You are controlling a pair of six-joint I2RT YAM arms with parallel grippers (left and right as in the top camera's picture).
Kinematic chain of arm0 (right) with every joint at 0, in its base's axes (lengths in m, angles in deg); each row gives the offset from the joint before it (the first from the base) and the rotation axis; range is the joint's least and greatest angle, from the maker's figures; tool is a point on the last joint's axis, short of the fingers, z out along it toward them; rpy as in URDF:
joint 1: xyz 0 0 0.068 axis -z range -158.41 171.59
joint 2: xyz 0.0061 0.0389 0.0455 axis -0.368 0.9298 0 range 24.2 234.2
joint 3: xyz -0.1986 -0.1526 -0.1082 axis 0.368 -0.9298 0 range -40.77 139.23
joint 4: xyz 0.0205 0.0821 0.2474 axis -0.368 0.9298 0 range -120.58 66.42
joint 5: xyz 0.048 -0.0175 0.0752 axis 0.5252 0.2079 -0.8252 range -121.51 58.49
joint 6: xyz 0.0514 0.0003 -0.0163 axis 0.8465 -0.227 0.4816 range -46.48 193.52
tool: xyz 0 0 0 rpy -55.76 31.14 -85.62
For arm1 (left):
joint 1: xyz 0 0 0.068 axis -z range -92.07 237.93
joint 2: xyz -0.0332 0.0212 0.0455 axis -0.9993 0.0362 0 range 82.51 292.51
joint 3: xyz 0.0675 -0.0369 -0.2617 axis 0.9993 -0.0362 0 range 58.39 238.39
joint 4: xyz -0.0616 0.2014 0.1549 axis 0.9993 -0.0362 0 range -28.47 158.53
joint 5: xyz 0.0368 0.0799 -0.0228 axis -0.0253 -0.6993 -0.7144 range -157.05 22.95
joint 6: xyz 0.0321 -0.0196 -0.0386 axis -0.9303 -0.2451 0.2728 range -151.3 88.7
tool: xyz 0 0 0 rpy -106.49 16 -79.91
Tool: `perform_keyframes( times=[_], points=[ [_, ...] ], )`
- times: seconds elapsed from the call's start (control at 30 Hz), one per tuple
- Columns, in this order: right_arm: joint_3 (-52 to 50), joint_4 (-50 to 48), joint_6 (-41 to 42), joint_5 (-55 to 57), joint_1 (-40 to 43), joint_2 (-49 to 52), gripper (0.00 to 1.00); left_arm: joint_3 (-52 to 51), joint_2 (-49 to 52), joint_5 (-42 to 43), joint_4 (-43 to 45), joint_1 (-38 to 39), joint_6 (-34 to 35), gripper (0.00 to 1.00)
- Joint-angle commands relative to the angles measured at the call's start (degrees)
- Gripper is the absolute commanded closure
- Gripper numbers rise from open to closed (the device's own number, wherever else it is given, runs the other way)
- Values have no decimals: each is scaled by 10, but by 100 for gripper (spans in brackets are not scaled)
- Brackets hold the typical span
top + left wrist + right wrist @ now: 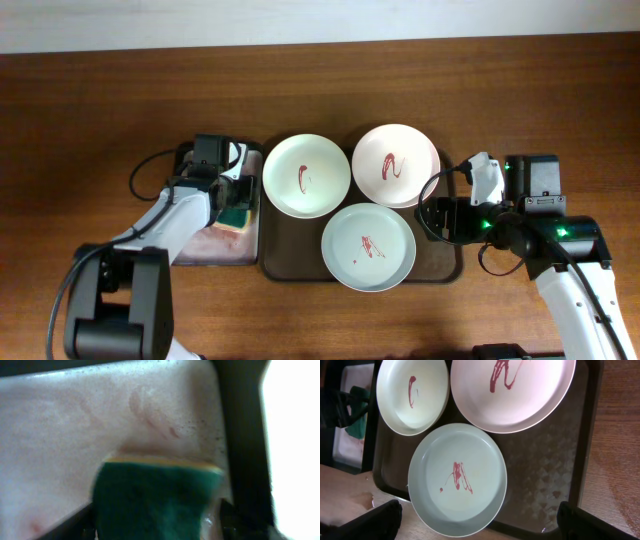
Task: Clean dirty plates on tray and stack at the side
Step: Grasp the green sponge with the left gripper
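Three plates lie on the dark brown tray, each with red sauce squiggles: a white one at the back left, a white one at the back right, and a pale greenish one at the front. In the right wrist view they show as the greenish plate, the left plate and the right plate on the tray. My right gripper is open and empty at the tray's right edge. My left gripper is closing on a green-yellow sponge inside the basin.
A black basin with pinkish liquid stands just left of the tray. Bare wood-grain tabletop lies around the tray and basin. Black cables run along both arms.
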Motion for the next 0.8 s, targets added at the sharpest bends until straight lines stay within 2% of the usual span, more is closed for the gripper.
perform_keyframes(
  times=[0.0, 0.1, 0.13, 0.23, 0.33, 0.4, 0.43, 0.47, 0.53, 0.77],
  points=[
    [11, 0, -2, -9, 4, 1, 1, 9, 16, -3, 12, -1, 0, 63],
    [11, 0, -2, -9, 4, 1, 2, 9, 16, -3, 15, -1, 0, 97],
    [11, 0, -2, -9, 4, 1, 2, 9, 16, -3, 17, -1, 0, 100],
    [11, 0, -2, -9, 4, 1, 2, 17, 15, -3, 15, -1, 0, 100],
    [11, 0, -2, -9, 4, 1, 2, 42, 10, -38, -12, -1, 0, 100],
    [11, 1, -2, -9, 4, 1, 2, 57, 8, -42, -36, -2, 0, 55],
    [11, 2, -2, -9, 4, 1, 2, 67, 8, -37, -52, -1, 0, 27],
    [11, 2, -2, -9, 4, 1, 2, 70, 8, -32, -63, -1, 0, 23],
    [11, 3, -2, -9, 4, 1, 1, 71, 8, -12, -91, 0, 0, 23],
    [11, 3, -2, -9, 4, 1, 2, 70, 8, 9, -185, 0, 0, 33]
  ],
)
